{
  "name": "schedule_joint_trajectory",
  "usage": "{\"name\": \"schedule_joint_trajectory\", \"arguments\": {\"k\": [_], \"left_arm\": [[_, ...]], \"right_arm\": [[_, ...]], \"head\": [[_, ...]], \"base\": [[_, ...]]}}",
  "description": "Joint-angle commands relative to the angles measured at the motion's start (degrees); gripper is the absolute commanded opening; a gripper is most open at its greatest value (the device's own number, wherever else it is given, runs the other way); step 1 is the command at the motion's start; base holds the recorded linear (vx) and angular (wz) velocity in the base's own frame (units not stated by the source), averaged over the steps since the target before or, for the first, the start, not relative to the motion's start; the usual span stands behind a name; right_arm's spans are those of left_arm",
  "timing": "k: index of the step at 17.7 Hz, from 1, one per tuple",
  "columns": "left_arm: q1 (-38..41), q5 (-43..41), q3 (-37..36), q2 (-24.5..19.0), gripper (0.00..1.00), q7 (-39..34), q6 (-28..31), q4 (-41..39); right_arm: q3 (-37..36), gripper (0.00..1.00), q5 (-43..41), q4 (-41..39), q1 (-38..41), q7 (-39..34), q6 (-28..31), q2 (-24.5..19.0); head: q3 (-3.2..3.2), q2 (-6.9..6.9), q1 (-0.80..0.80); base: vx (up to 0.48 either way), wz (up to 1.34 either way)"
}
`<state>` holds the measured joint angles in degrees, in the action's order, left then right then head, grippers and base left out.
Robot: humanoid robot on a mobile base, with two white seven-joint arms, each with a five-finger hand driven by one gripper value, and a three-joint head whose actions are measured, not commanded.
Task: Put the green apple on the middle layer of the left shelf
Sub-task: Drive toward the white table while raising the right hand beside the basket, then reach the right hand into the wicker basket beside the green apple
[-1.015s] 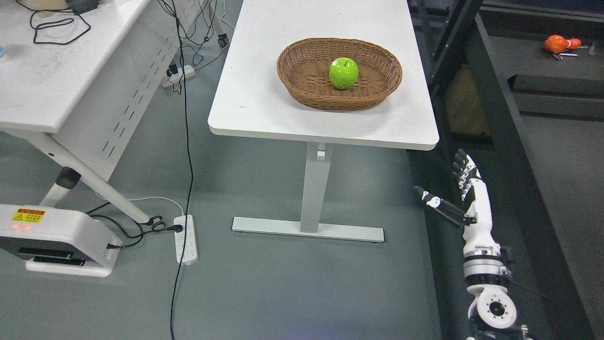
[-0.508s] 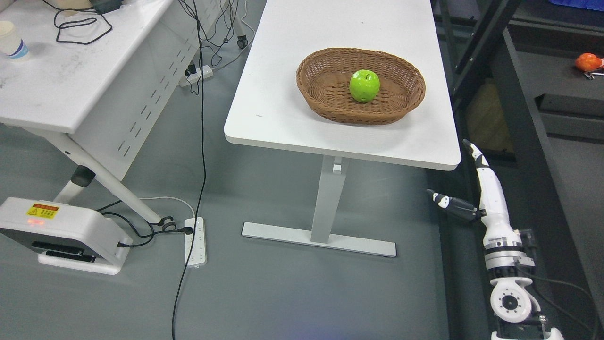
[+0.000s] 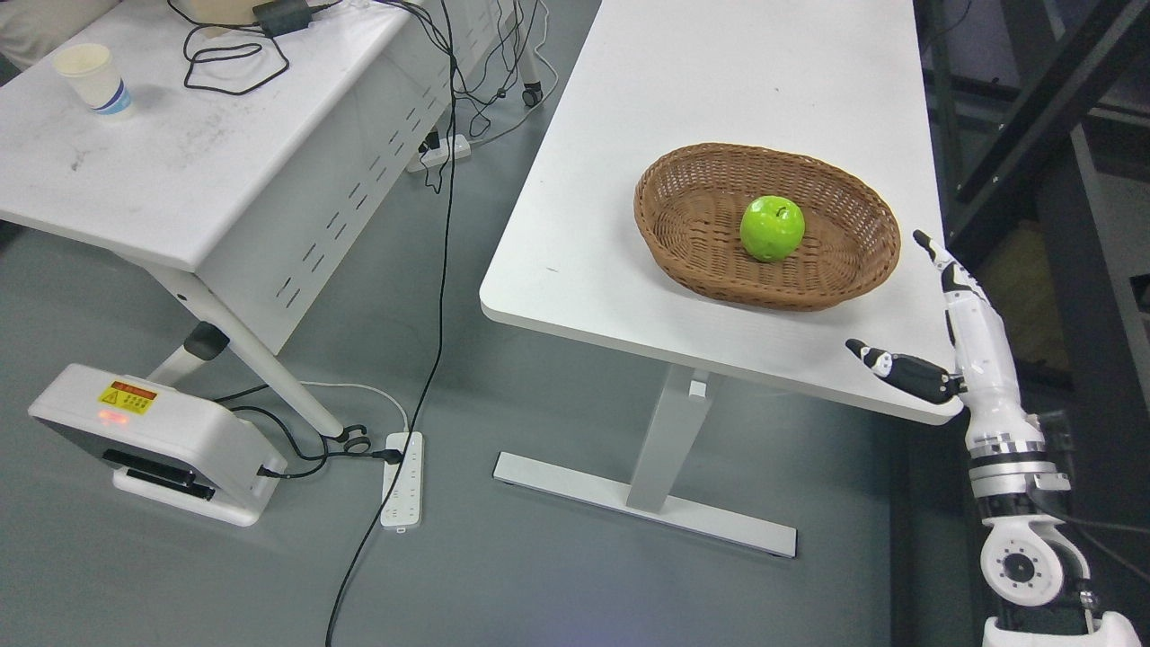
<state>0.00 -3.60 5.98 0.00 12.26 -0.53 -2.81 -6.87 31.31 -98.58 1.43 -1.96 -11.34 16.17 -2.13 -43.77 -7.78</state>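
Right hand [image 3: 952, 332] rises from the lower right with fingers straight and thumb spread wide, holding nothing, at the near right corner of the white bench [image 3: 647, 225]. Just beyond its fingertips sits an oval wicker basket [image 3: 692, 234] on that bench, with the green apple [image 3: 772, 228] resting inside it, apart from the hand.
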Motion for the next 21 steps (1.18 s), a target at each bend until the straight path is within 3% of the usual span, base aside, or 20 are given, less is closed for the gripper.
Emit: {"name": "schedule_joint_trajectory", "arguments": {"k": [1, 5, 12, 21], "left_arm": [[0.5, 0.0, 0.0, -1.0, 1.0, 0.0, 0.0, 0.0], [0.5, 0.0, 0.0, -1.0, 1.0, 0.0, 0.0, 0.0], [0.5, 0.0, 0.0, -1.0, 1.0, 0.0, 0.0, 0.0], [0.5, 0.0, 0.0, -1.0, 1.0, 0.0, 0.0, 0.0]], "right_arm": [[-0.7, 1.0, 0.2, -0.2, -0.7, -0.6, 0.5, 2.2], [0.9, 1.0, 0.2, -0.1, -1.3, -2.4, 0.4, 1.8], [11.3, 1.0, 1.2, 1.4, -2.4, -6.1, 0.6, -2.4], [13.0, 1.0, 7.4, 8.3, -7.2, -8.8, 1.7, -0.1]], "head": [[0.0, 0.0, 0.0], [0.0, 0.0, 0.0], [0.0, 0.0, 0.0], [0.0, 0.0, 0.0]], "base": [[0.196, 0.16], [0.198, 0.06], [0.179, -0.01], [0.113, 0.03]]}}
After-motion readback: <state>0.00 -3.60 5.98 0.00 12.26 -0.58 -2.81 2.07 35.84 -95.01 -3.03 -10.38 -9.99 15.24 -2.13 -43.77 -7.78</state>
